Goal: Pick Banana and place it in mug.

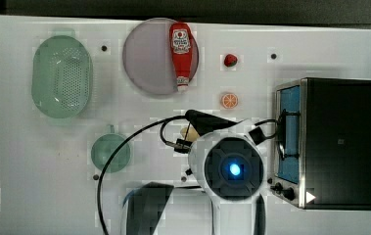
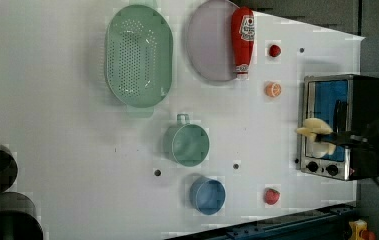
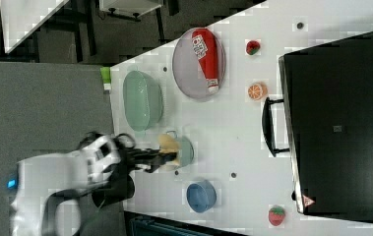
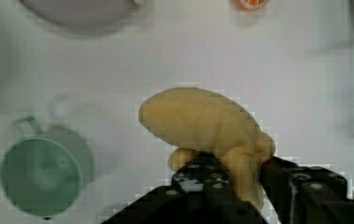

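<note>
Pincer (image 4: 240, 175) clamped on banana (image 4: 202, 121), held clear above worktop (image 1: 36, 186). Pick done; carry step in hand. Next: travel over mug (image 4: 39, 177), centre above rim, lower, release. Orange slice (image 1: 229, 100), ketchup bottle (image 1: 181, 54), blue bowl (image 2: 207, 195) nearby; path looks unobstructed.

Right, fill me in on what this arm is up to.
The arm has picked up the banana and holds it in its pincer, lifted clear of the white table. The green mug stands empty off to one side, so the banana is not over it yet; in the top view the mug lies to the left of the arm. The colander, ketchup bottle, orange slice and toaster oven sit untouched.
</note>
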